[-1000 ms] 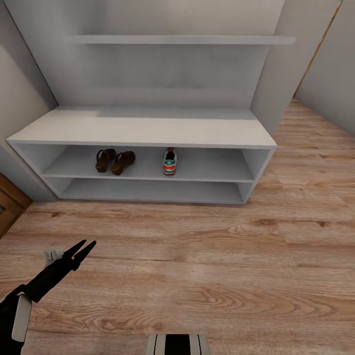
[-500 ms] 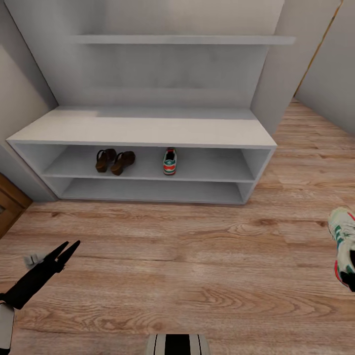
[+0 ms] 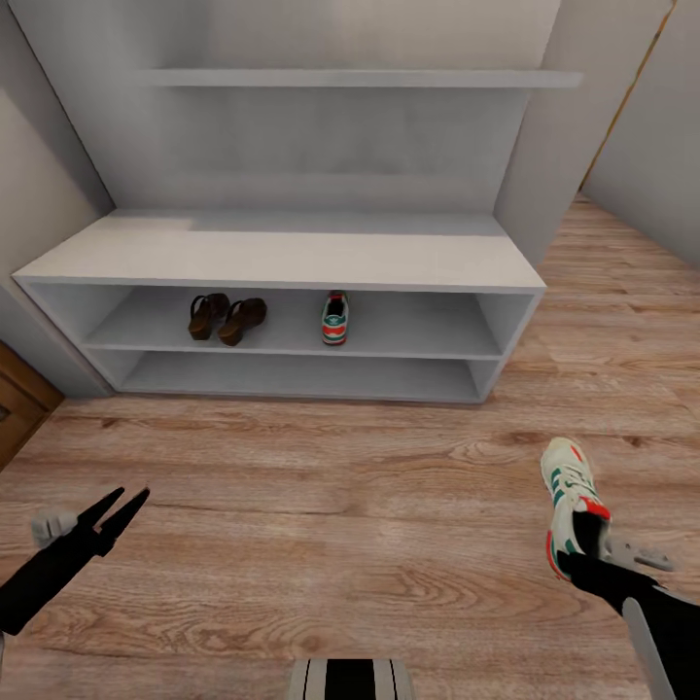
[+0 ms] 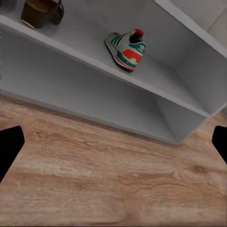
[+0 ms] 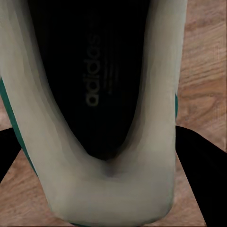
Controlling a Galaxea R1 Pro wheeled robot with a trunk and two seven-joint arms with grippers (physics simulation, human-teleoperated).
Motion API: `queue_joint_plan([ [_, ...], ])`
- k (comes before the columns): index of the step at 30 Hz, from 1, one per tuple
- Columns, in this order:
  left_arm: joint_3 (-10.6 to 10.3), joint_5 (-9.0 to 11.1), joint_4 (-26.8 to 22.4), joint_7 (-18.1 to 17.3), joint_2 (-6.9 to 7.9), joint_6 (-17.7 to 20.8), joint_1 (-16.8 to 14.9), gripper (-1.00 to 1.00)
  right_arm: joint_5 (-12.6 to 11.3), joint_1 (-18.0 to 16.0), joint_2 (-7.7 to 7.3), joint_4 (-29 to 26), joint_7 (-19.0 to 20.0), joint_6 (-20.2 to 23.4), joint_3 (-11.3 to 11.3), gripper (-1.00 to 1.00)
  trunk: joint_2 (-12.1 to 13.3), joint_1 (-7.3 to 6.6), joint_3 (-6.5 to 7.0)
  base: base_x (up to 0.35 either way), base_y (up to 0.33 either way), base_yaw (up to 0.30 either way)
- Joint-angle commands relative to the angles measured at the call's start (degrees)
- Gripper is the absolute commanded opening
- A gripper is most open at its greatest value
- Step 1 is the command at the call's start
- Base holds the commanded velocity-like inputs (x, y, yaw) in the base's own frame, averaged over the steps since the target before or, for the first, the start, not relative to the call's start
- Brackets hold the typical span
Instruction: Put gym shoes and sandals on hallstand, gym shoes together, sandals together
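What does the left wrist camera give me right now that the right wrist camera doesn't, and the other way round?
Left wrist view: the hallstand, with one gym shoe standing on its upper shelf and part of a sandal further along the same shelf.

Right wrist view: a close look down into the second gym shoe, its dark insole with lettering, and the right gripper shut on its heel end, a dark finger on each side.

Both: a cream-white, green-trimmed gym shoe (a different one in each) and the corridor floor.
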Motion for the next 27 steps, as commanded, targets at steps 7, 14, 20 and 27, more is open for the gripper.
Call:
queue_joint_plan([
  [7,0.05,0.21,-0.06,-1.98,0.01,0.6,2.13,1.0,2.31,-1.03,4.96,0.01,-0.68,2.64,12.15,-1.0,-0.02,-0.01,-0.04,0.0,0.0,0.0],
  [14,0.12,0.08,-0.07,-7.92,0.01,0.59,2.93,1.0,5.11,-10.55,10.07,4.28,-0.65,8.58,16.43,-1.0,-0.02,-0.01,-0.04,0.0,0.0,0.0],
  [20,0.14,-0.04,-0.09,-9.05,0.0,0.57,3.06,1.0,5.52,-24.0,11.67,19.51,-0.61,10.25,16.76,-1.0,-0.02,-0.01,-0.04,0.0,0.0,0.0],
  [27,0.07,0.1,-0.11,-9.17,0.0,0.55,3.07,1.0,5.55,-32.64,11.86,30.16,-0.6,10.55,16.78,-1.0,-0.02,-0.01,-0.04,0.0,0.0,0.0],
])
